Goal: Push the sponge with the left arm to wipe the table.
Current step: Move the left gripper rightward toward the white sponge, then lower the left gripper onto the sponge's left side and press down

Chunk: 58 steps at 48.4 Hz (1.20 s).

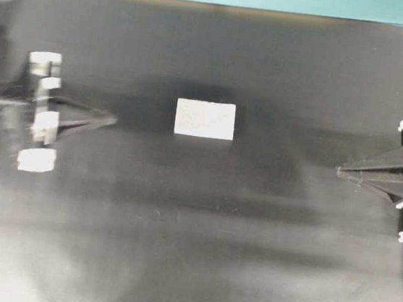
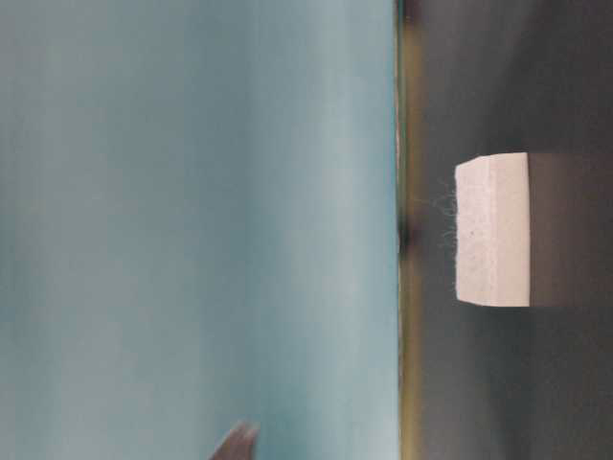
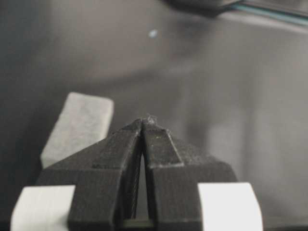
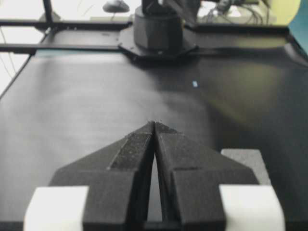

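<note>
A teal backdrop (image 2: 192, 220) fills most of the table-level view, a tiny pale fleck (image 3: 153, 33) lies on the dark surface in the left wrist view, and black frame rails (image 4: 62, 22) cross the far edge in the right wrist view.

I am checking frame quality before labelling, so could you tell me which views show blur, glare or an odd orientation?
Overhead view: the left gripper is motion-blurred, the sponge sharp, grey sheen on the table. Table-level view: turned sideways, with a blurred dark tip at the bottom edge. Right wrist view: bright washed-out background beyond the right gripper.
</note>
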Each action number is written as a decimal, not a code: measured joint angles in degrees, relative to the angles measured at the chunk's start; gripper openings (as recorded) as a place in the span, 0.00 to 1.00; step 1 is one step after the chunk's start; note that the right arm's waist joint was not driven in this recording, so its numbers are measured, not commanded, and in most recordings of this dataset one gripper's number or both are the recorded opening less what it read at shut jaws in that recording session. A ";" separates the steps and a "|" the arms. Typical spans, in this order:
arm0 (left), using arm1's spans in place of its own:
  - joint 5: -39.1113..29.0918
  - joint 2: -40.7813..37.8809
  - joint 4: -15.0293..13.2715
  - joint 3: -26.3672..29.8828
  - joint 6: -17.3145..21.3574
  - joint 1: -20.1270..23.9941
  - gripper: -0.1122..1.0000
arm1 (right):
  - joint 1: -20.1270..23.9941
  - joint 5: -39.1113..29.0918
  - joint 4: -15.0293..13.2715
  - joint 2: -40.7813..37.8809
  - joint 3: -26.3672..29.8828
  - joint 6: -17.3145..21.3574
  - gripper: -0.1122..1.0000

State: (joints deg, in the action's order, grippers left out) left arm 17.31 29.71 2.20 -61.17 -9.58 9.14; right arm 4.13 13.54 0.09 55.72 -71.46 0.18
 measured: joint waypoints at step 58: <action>-3.60 -48.96 0.09 31.46 -16.26 8.96 0.67 | 0.00 0.00 0.00 1.76 -3.08 0.00 0.11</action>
State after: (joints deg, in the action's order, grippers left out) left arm 13.71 -19.25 2.29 -29.71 -25.84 18.11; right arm 4.13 13.54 0.09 57.48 -74.53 0.18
